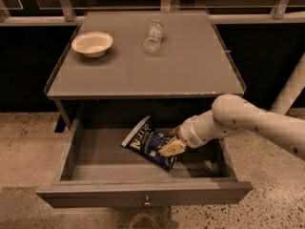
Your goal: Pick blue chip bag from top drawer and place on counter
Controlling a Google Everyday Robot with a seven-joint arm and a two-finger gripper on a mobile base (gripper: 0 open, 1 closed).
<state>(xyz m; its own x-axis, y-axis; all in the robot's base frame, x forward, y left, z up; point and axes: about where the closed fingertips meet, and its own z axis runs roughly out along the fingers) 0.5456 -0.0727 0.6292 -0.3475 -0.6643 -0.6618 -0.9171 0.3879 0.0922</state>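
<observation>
Drawer (pixel 95 194) stood open, blue chip bag (pixel 147 146) lay inside, pincer (pixel 172 148) was at the bag's right edge, bowl (pixel 92 43) and bottle (pixel 153 36) were on the counter (pixel 190 70).

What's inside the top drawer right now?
The blue chip bag lies on the top drawer floor, right of centre, with the gripper inside at its right end. The gripper covers that end, and the counter hides the drawer's back.

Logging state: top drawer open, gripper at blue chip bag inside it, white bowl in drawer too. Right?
No. Camera view shows the white bowl on the counter, not in the top drawer. Rest holds: drawer open, gripper at the blue chip bag inside it.
</observation>
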